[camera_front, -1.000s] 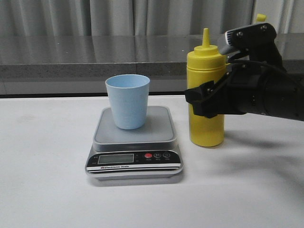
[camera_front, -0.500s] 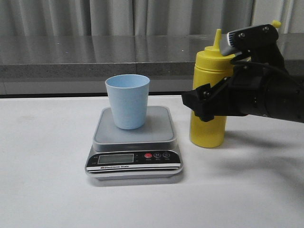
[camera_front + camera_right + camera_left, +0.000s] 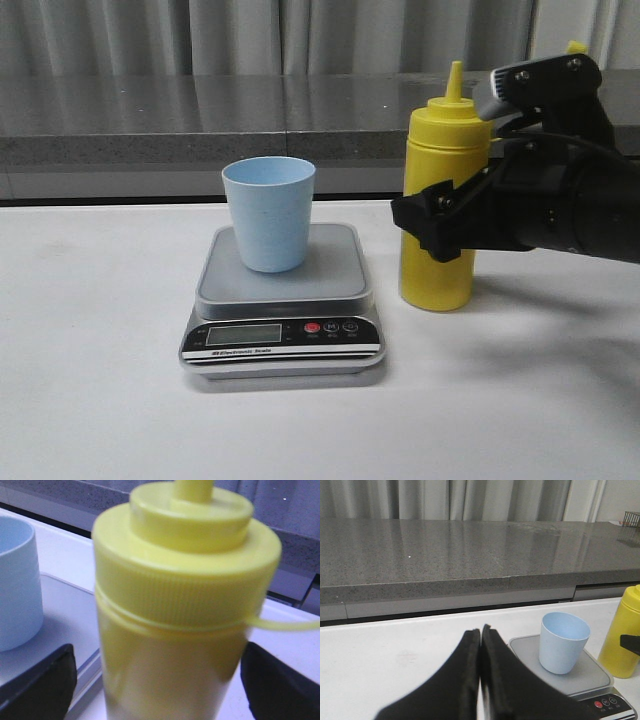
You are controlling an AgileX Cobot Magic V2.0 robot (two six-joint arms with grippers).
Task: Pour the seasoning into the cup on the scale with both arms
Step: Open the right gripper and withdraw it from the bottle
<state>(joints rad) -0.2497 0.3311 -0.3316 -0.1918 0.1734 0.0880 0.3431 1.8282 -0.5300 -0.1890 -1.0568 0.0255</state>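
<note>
The yellow seasoning bottle (image 3: 437, 270) stands upright on the white table, right of the scale (image 3: 285, 335). Its small cap (image 3: 576, 46) hangs off to the right on a thin tether. The pale blue cup (image 3: 268, 213) stands upright on the scale's grey platform. My right gripper (image 3: 440, 215) is open, with a finger on either side of the bottle's middle. In the right wrist view the bottle (image 3: 185, 580) fills the space between the fingers of that gripper (image 3: 157, 680), with a gap at one side. My left gripper (image 3: 481, 630) is shut and empty, away from the cup (image 3: 564, 642), and out of the front view.
A grey stone counter (image 3: 200, 110) runs along the back of the table, with curtains behind it. The scale's black front panel with display and red button (image 3: 312, 327) faces the camera. The table (image 3: 100, 380) is white.
The bottle has shifted a little to the right, leaned briefly, and now stands upright again. My right gripper has moved right along with it. The cup and scale have not moved.
</note>
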